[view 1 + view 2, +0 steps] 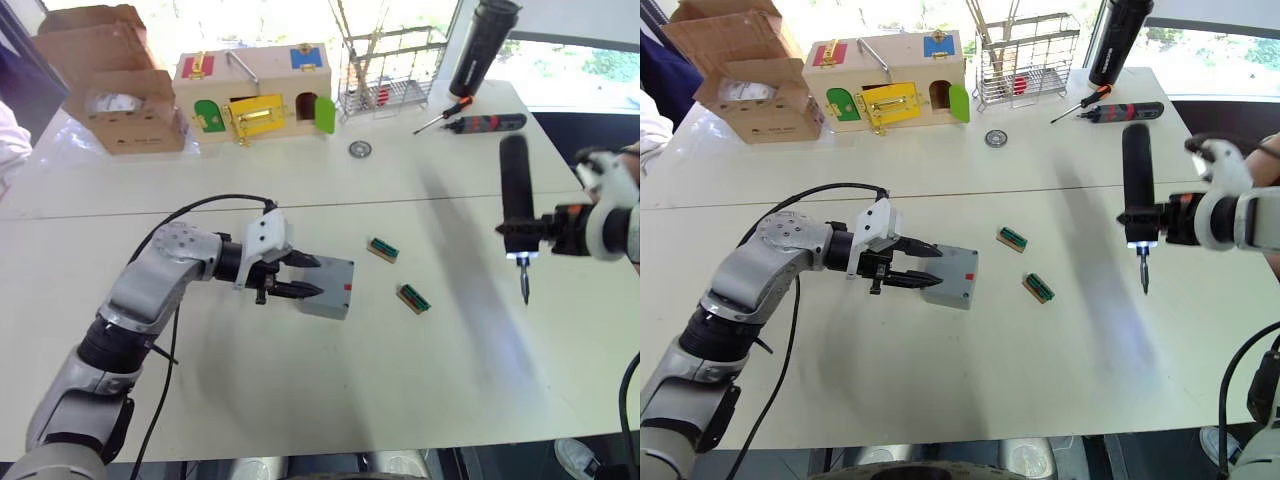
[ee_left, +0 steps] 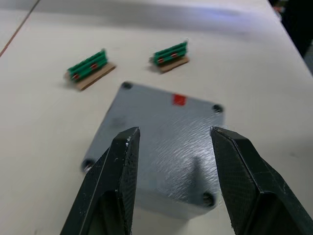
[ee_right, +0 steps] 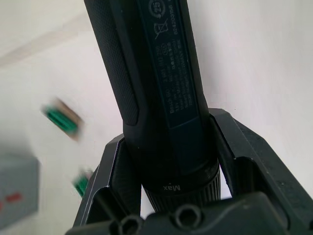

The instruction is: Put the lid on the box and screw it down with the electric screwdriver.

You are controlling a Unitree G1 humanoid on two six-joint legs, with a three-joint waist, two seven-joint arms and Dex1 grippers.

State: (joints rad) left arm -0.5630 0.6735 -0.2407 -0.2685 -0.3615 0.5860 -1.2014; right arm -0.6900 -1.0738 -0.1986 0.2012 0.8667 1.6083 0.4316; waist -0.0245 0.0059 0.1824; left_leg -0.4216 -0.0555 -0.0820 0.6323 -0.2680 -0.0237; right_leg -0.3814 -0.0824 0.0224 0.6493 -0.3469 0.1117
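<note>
The left gripper reaches low over the desk, jaws spread astride the lid sitting on the box. The left wrist view shows its corner screw holes. The right gripper pinches the screwdriver upright, bit down, above the desk.

Bare table surrounds the box; two green connectors lie just beside it.

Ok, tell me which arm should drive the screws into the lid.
Right. The right gripper already holds the electric screwdriver upright, bit down, tip lit, above the table. The left gripper, open, sits at the lid on the box.
</note>
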